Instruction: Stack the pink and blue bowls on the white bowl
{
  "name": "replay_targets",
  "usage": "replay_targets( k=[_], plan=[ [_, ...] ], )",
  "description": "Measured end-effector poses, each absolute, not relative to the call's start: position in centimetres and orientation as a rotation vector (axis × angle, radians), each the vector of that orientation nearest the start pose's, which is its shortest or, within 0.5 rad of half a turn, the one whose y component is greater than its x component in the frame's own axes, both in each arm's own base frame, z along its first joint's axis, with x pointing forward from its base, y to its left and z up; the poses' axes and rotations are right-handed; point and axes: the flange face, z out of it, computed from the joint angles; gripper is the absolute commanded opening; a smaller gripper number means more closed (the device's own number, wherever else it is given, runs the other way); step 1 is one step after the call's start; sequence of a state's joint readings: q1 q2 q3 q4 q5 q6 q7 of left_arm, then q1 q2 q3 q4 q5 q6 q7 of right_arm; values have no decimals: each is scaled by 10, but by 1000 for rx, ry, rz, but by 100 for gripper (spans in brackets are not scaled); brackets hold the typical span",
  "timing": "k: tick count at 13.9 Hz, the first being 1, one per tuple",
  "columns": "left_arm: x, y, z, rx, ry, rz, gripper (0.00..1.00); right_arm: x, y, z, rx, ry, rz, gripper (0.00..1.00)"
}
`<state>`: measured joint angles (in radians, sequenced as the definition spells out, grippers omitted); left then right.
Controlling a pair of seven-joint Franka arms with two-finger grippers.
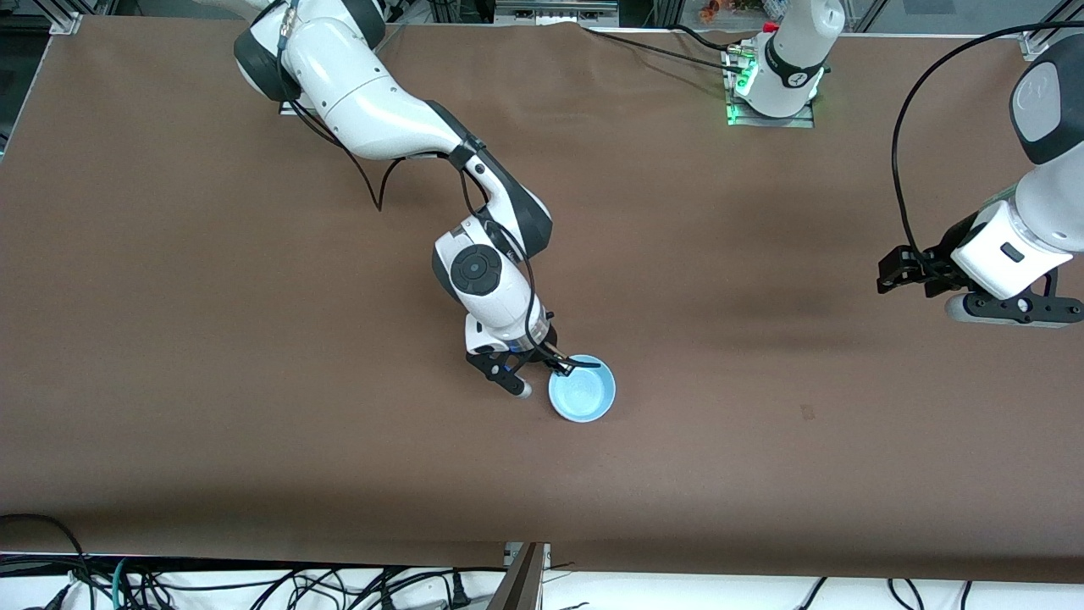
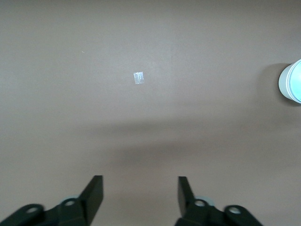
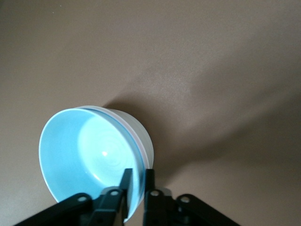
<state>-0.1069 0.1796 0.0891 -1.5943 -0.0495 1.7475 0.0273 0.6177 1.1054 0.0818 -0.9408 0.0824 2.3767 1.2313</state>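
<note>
The light blue bowl [image 1: 582,394] sits nested on top of a stack near the table's middle. In the right wrist view the blue bowl [image 3: 84,150] lies inside a white bowl [image 3: 142,136], whose outer wall shows around it. A thin pale rim line lies between them; I cannot tell whether it is the pink bowl. My right gripper [image 1: 567,366] [image 3: 137,181] is opening around the blue bowl's rim, one finger inside and one outside. My left gripper [image 1: 898,275] [image 2: 140,188] is open and empty, waiting above the table at the left arm's end.
The stack shows at the edge of the left wrist view [image 2: 292,82]. A small scrap of clear tape [image 2: 138,77] lies on the brown table cover [image 1: 254,381]. Cables hang along the table's front edge [image 1: 254,585].
</note>
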Motion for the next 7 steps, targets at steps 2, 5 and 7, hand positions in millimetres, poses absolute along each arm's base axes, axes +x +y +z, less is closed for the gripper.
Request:
replay_targets(
  k=[2,5,7],
  plan=[
    [615,-19,524,-3174,58,41,100,643,504,229,-2647,876,-117,69],
    [615,-18,524,-3173,55,41,100,647,502,239,-2661,883,-100,100],
    [615,-18,523,-3173,55,43,100,655,491,270,-2683,884,-84,100]
  ],
)
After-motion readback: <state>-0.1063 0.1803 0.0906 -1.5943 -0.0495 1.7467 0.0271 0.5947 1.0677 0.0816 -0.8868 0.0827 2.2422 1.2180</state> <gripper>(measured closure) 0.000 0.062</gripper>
